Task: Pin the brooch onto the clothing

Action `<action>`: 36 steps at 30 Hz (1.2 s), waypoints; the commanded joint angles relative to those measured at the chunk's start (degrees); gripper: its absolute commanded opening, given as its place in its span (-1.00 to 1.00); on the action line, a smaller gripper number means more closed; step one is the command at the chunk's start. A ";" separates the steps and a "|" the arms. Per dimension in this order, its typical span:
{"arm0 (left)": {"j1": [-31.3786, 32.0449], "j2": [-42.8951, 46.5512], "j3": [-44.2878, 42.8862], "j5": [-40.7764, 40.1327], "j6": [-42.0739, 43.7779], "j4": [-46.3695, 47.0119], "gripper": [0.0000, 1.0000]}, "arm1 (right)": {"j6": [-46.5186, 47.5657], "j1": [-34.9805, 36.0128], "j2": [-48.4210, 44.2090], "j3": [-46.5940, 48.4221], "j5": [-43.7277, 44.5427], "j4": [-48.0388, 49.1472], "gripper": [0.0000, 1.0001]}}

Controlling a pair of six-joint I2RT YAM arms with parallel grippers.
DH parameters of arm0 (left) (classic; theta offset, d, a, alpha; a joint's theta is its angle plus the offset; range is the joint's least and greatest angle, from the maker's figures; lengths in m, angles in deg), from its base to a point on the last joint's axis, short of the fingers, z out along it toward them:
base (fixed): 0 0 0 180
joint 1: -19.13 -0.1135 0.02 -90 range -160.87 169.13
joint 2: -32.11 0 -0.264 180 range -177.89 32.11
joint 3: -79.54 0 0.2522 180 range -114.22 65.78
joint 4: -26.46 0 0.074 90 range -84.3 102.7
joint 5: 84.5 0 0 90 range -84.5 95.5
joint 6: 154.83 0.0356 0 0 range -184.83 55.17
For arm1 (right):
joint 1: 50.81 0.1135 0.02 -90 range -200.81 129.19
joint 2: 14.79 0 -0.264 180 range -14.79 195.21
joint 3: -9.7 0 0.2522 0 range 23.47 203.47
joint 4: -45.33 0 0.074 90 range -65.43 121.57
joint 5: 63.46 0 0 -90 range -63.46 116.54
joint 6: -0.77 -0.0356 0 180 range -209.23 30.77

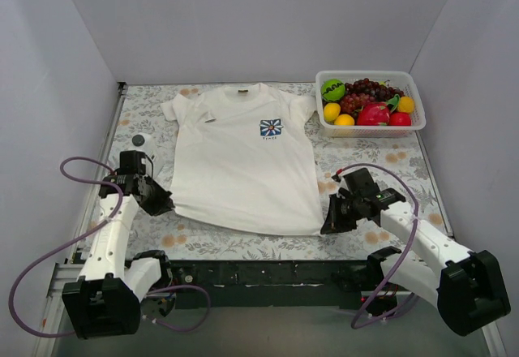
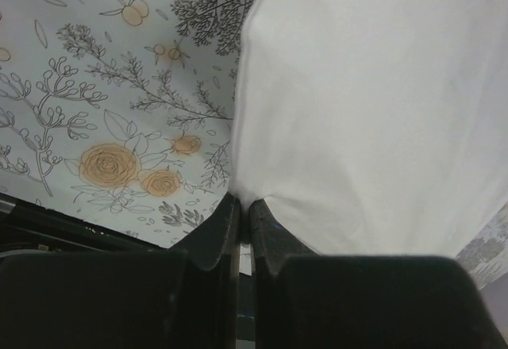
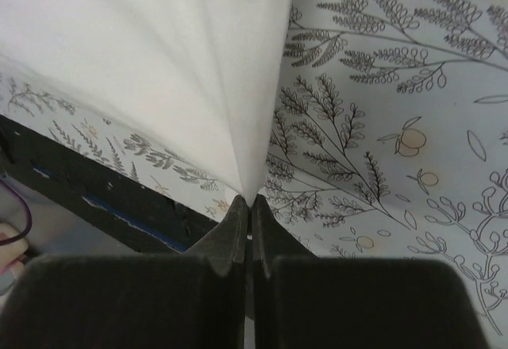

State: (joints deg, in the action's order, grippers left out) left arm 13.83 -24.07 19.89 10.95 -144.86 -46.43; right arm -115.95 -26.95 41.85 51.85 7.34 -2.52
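The white T-shirt [image 1: 243,158] lies flat on the floral tablecloth, collar at the far side, with a blue-and-white flower print [image 1: 271,127] on its chest. My left gripper [image 1: 166,205] is shut on the shirt's near left hem corner; the left wrist view shows the jaws [image 2: 242,202] pinching white cloth [image 2: 365,111]. My right gripper [image 1: 326,225] is shut on the near right hem corner; in the right wrist view [image 3: 251,200] the cloth [image 3: 175,55] pulls into a point. The brooch [image 1: 139,139], a small round grey disc, lies on the table left of the shirt, beyond my left gripper.
A white basket [image 1: 401,81] of toy fruit stands at the far right, beside the shirt's sleeve. A small dark mark [image 1: 209,118] sits on the shirt's left chest. White walls enclose three sides. The table's dark front edge [image 1: 259,272] runs just on the near side of both grippers.
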 commanded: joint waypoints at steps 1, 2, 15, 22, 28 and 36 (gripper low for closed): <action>0.82 3.62 1.41 -3.52 -1.71 -6.69 -1.00 | 0.18 1.98 1.10 2.03 1.01 -6.42 -0.97; 0.73 4.41 1.33 -3.78 -2.41 -8.09 -1.00 | 0.09 2.24 1.54 2.03 1.09 -6.78 -0.97; 0.73 10.48 0.09 -8.53 -3.73 -16.18 -1.00 | -0.61 8.66 2.51 2.20 1.80 -10.83 -0.97; 0.91 11.71 -0.87 -12.22 -5.75 -19.26 -1.00 | -1.32 11.38 3.30 2.29 1.01 -10.83 -0.97; 0.82 12.41 -1.40 -11.35 -5.23 -19.97 -1.00 | -0.70 13.06 5.06 2.20 1.01 -12.40 -0.97; 0.82 13.90 -2.36 -7.65 -2.51 -20.14 -0.34 | 1.05 13.41 4.00 3.87 1.62 -16.10 -0.79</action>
State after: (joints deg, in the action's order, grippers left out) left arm 14.62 -11.62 20.53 2.74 -148.99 -64.16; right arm -116.34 -13.92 47.08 53.18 8.47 -13.16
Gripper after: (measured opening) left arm 0.183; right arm 0.031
